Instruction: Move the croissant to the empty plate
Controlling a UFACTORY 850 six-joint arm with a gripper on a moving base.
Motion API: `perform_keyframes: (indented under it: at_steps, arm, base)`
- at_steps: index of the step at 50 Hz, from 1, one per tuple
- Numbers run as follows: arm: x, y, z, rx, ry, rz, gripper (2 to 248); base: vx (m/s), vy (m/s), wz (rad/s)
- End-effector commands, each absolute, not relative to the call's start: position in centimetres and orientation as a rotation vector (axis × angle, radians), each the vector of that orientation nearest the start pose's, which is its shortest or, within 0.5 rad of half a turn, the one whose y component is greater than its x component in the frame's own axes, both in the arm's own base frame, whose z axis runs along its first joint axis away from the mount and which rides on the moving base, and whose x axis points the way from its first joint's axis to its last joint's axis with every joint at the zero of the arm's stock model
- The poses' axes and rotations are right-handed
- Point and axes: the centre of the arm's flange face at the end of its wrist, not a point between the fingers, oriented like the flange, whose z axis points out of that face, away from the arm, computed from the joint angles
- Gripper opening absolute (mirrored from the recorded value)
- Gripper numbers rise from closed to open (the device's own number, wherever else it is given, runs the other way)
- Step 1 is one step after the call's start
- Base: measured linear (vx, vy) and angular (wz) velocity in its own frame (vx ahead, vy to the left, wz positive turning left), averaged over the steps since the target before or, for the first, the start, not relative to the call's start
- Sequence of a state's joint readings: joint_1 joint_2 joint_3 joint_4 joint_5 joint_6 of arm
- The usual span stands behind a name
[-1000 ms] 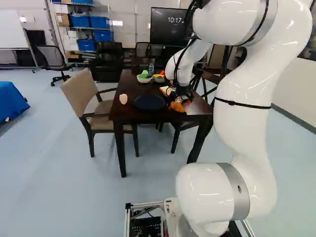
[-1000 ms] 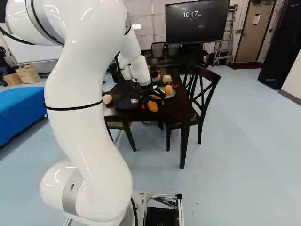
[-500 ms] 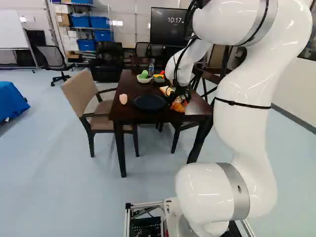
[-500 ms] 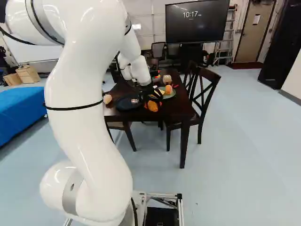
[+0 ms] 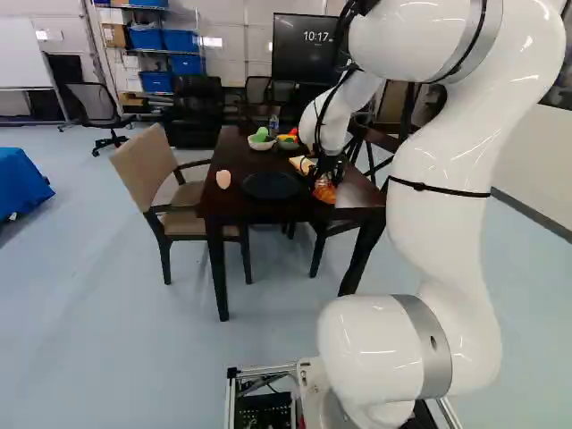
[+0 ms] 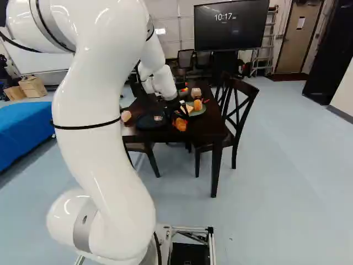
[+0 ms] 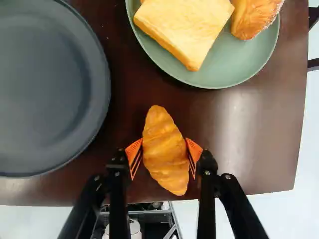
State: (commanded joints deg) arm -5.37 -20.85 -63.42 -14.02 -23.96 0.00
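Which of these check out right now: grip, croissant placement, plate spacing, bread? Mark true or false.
1. The gripper has its orange pads against both sides of the croissant. True.
2. The croissant is on the dark gray plate. False: it is beside that plate, between the pads.
3. The green plate bears a slice of bread. True.
4. The two plates touch. False: bare tabletop shows between them.
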Motion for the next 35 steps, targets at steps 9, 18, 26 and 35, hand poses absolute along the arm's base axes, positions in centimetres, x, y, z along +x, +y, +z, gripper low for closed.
perform_keyframes:
  at_steps: [9,18,26,35]
  arm:
    - [56.4,-6.2,43.2,-3.244,-0.185,-0.519,129]
    - [56.4,-6.2,43.2,-3.244,-0.185,-0.519,131]
    - [56.3,-6.2,43.5,-3.244,-0.184,-0.527,131]
    - [56.0,-6.1,44.6,-3.242,-0.183,-0.553,131]
  base:
    - [0.000,0.000,0.000]
    - [0.000,0.000,0.000]
    - [0.000,0.000,0.000]
    - [0.000,0.000,0.000]
